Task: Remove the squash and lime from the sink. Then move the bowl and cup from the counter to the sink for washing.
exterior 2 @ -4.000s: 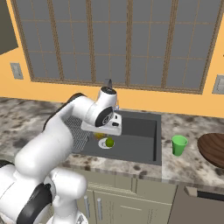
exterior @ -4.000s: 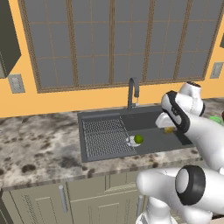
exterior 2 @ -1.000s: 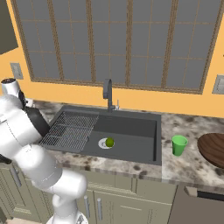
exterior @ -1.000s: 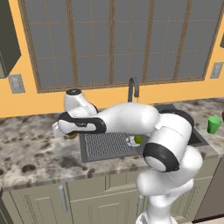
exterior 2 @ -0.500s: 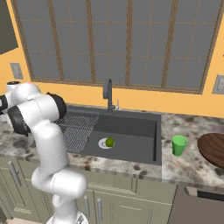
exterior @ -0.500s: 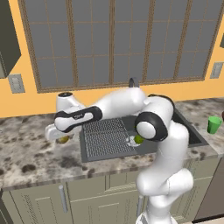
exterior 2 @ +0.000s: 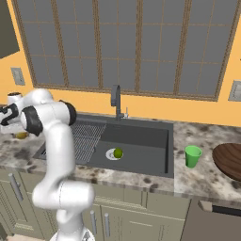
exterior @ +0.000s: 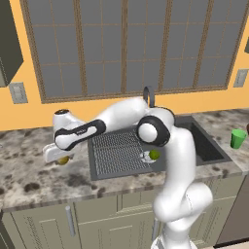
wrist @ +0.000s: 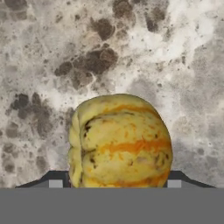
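Left base view: the gripper (exterior: 62,158) hangs low over the counter (exterior: 29,165) left of the sink (exterior: 194,146), its fingers spread wide on either side of the squash (exterior: 63,159), while the lime (exterior: 154,154) lies in the basin; the cup (exterior: 238,138) stands far right.

The ribbed yellow-orange squash (wrist: 119,142) is held just above the speckled counter (exterior: 29,175) left of the dark sink (exterior 2: 141,136), the round green lime (exterior 2: 118,153) is lying by the drain, and the green cup (exterior 2: 192,156) is standing upright near the reddish-brown bowl (exterior 2: 228,160).
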